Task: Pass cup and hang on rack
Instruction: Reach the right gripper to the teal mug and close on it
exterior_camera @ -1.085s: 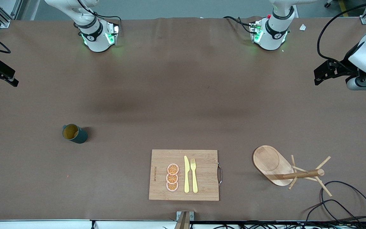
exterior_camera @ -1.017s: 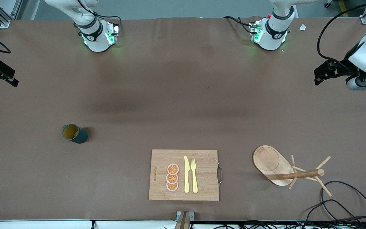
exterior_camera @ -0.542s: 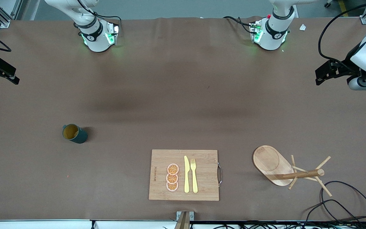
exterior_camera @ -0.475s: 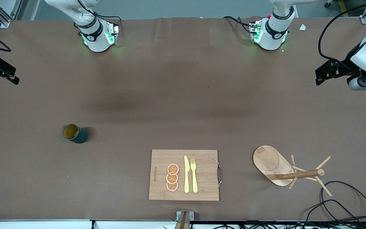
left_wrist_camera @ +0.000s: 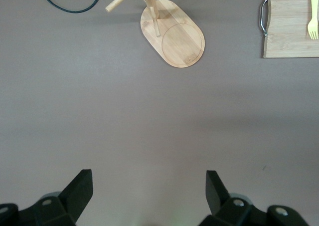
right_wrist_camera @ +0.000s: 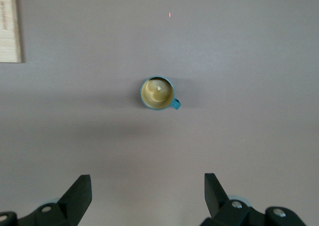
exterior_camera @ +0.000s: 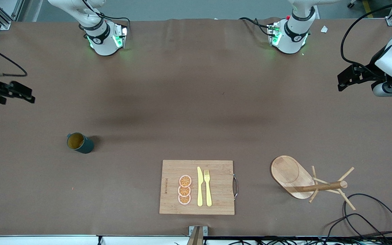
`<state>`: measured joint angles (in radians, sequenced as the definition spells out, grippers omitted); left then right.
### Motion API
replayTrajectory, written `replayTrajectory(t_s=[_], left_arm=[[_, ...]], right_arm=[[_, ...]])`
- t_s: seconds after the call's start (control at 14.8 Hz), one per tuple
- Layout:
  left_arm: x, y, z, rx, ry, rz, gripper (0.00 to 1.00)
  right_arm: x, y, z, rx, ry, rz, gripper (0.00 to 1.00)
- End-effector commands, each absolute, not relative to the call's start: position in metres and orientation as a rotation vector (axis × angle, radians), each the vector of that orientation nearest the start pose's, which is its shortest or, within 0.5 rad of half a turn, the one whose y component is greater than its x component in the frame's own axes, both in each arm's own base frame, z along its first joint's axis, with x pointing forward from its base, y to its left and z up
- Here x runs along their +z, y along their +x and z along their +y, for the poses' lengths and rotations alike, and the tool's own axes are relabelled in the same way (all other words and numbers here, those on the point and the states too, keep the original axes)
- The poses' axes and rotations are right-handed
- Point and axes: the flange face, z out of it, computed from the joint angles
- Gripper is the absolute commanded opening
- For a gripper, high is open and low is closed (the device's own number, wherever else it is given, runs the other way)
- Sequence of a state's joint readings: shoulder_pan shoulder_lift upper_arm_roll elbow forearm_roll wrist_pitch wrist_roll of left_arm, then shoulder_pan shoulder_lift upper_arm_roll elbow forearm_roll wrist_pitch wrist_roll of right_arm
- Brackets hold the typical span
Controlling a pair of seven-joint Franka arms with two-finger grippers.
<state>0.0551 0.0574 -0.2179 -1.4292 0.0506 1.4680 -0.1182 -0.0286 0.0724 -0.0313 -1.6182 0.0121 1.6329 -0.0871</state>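
Observation:
The dark teal cup (exterior_camera: 79, 143) with a yellowish-tan inside stands upright on the table toward the right arm's end; it also shows in the right wrist view (right_wrist_camera: 158, 93), handle out to one side. The wooden rack (exterior_camera: 305, 181) stands toward the left arm's end, near the table's front edge, and shows in the left wrist view (left_wrist_camera: 172, 30). My right gripper (exterior_camera: 19, 93) is open and empty, high over bare table at the right arm's end, apart from the cup. My left gripper (exterior_camera: 347, 79) is open and empty, high over bare table at the left arm's end.
A bamboo cutting board (exterior_camera: 216, 170) with three orange slices (exterior_camera: 184, 190), a yellow knife (exterior_camera: 199, 186) and a fork (exterior_camera: 208, 187) lies between cup and rack near the front edge. Black cables (exterior_camera: 369, 217) loop by the rack.
My right gripper has moved in over the table, toward the cup's side and lower in the front view. The left gripper has barely shifted. Cup and rack are unmoved.

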Motion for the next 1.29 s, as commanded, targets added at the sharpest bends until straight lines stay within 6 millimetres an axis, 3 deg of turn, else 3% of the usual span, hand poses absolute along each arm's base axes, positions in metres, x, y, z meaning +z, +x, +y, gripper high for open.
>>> replayTrajectory(t_s=[0.0, 0.34, 0.54, 0.95, 1.08, 1.22], left_arm=[[0.66, 0.548, -0.076, 0.016, -3.094, 0.069, 1.0], [0.663, 0.548, -0.074, 0.002, -3.098, 0.064, 1.0], [0.671, 0.543, -0.076, -0.017, -3.097, 0.043, 1.0], [0.671, 0.544, -0.071, -0.02, -3.095, 0.035, 1.0], [0.671, 0.544, -0.071, -0.02, -3.096, 0.031, 1.0], [0.672, 0.543, -0.068, -0.025, -3.092, 0.025, 1.0]], right_arm=[[0.509, 0.602, -0.028, 0.149, -3.135, -0.021, 1.0], [0.4, 0.635, 0.0, 0.207, -3.142, 0.058, 1.0], [0.346, 0.653, 0.007, 0.174, -3.147, 0.069, 1.0], [0.272, 0.657, 0.003, 0.241, -3.143, 0.085, 1.0], [0.258, 0.653, 0.001, 0.284, -3.135, 0.1, 0.9], [0.252, 0.649, 0.0, 0.308, -3.13, 0.107, 0.71]])
